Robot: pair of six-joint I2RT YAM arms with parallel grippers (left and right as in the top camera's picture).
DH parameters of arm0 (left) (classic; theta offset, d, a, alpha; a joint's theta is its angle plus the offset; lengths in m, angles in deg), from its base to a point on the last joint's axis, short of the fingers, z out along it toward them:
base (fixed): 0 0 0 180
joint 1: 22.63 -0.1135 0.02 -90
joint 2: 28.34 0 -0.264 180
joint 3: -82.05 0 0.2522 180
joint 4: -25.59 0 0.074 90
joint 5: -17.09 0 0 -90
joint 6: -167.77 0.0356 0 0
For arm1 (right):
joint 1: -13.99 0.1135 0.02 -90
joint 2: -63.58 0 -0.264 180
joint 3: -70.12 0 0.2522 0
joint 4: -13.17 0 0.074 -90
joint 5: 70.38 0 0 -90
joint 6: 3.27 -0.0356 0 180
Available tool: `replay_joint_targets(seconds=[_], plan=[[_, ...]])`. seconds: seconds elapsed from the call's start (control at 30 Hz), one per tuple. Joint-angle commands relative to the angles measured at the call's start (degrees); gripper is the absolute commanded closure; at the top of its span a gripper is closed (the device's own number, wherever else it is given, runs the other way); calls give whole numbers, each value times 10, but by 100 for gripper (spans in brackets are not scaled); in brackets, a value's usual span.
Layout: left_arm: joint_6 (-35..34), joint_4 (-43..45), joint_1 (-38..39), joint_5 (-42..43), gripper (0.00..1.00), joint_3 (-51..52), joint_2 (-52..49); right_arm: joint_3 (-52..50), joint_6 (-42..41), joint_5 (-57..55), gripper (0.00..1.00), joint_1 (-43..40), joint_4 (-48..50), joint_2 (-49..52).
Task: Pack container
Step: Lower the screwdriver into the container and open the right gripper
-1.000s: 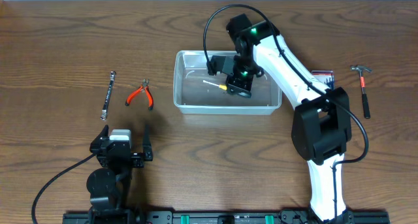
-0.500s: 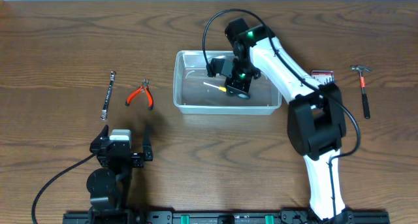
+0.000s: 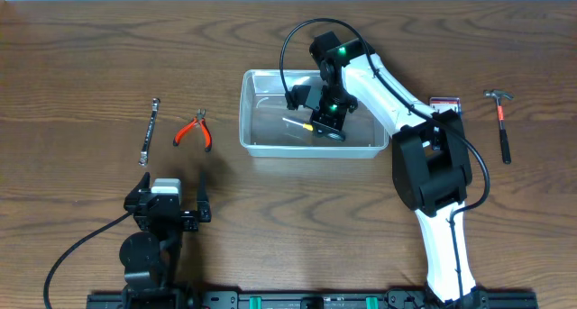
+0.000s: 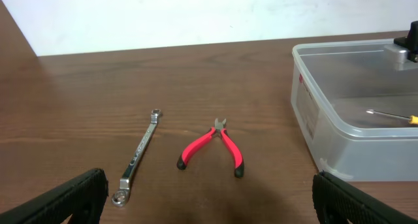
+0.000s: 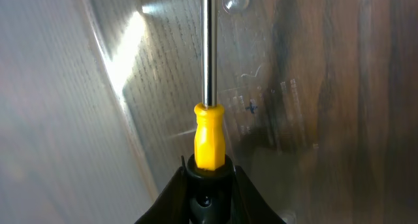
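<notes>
Yellow-handled steel screwdriver (image 5: 209, 136) is clamped in the right hand (image 5: 209, 178), held inside the clear plastic rectangular container (image 3: 306, 151) at mid-bench (image 3: 90, 57), not yet released. Red-handled pliers (image 3: 194, 131), silver wrench (image 3: 150, 131) and orange-and-black hammer (image 3: 501, 120) are left outside. Left hand (image 4: 209, 198) is spread wide, empty.

Probably a robotics lab — wood-grain table (image 3: 81, 39), bare white wall (image 4: 196, 15).

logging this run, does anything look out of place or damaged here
Nothing stands out. The container sits upright, the right gripper holds the screwdriver inside it, and the pliers, wrench and hammer lie flat on the table, none visibly damaged.
</notes>
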Motion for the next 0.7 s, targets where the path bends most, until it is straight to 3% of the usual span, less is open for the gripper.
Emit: replay_joint_targets(seconds=[0.0, 0.67], plan=[[-1, -5, -2, -4, 2, 14, 3, -2, -7, 4, 96, -4, 1, 5], [-1, -5, -2, -4, 2, 14, 3, -2, -9, -3, 98, -15, 2, 15]])
